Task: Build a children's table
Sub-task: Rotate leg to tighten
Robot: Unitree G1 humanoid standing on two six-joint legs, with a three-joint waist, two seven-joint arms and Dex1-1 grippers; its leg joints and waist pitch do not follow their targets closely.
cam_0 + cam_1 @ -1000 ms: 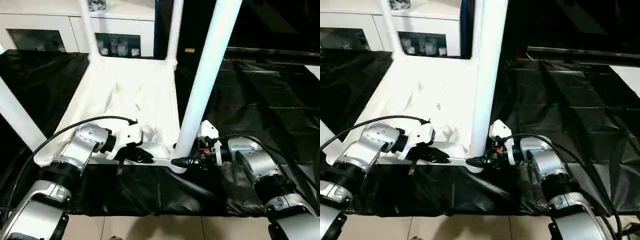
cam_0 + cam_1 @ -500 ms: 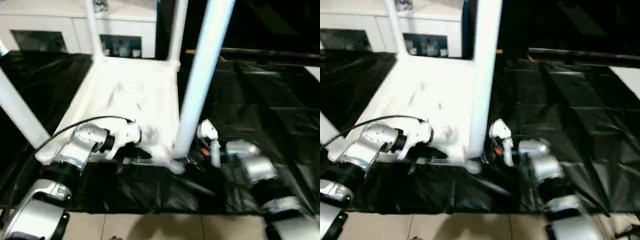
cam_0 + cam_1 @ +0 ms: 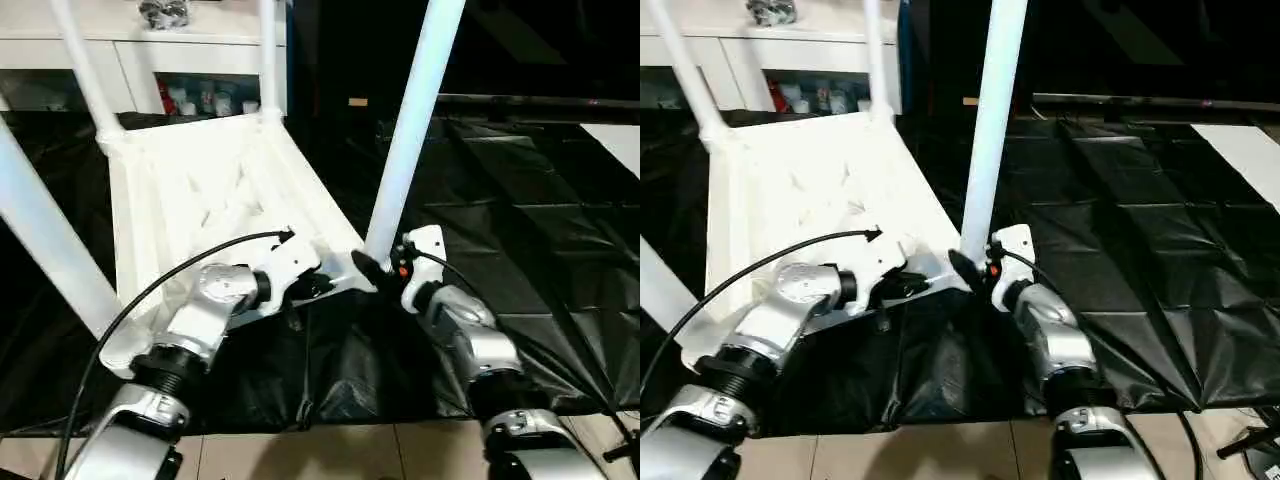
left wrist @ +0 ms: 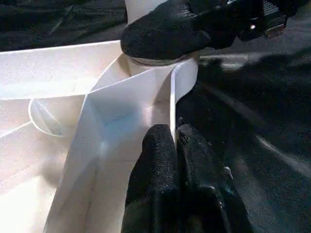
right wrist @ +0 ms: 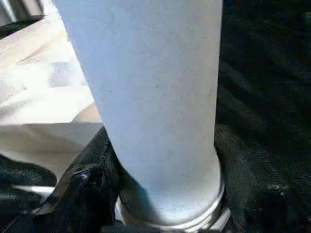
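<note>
Turned tabletop [image 3: 190,190] in both grippers

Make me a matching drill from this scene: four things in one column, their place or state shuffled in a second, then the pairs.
1. left gripper
2. right gripper
3. tabletop
4. cabinet

A. lying underside up on the black sheet
B. around the base of the near leg
C. behind the table, glass doors
D. shut on the tabletop's thin rim

Pairs: 1-D, 2-B, 3-A, 4-C
</note>
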